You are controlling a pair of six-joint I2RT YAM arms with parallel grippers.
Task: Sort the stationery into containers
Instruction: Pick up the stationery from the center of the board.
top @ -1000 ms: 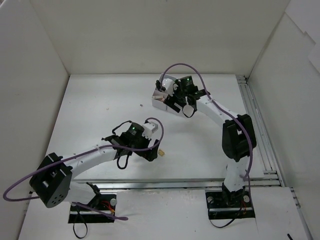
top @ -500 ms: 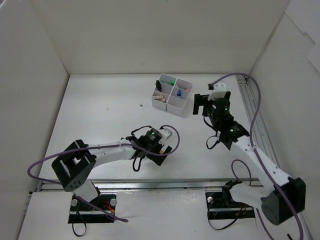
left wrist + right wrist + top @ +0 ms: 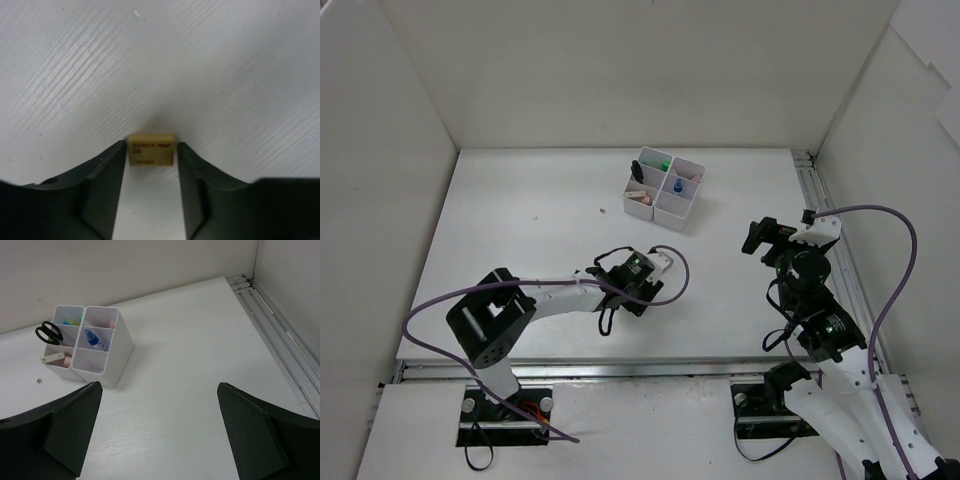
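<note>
Since a second ago, the right arm has swung back from the bins (image 3: 122,347) to the bench's (image 3: 200,340) right side, and the left arm has reached over the tan eraser (image 3: 151,149). That eraser lies flat on the bench, near the middle and well apart from the bins. The left fingers (image 3: 100,175) flank it closely on both sides; whether they are pressing it cannot be told. The right fingers (image 3: 70,415) are spread wide and hold nothing. The two white bins stand together toward the far side; black-handled scissors (image 3: 49,333) and a blue-capped bottle (image 3: 93,338) show inside them
</note>
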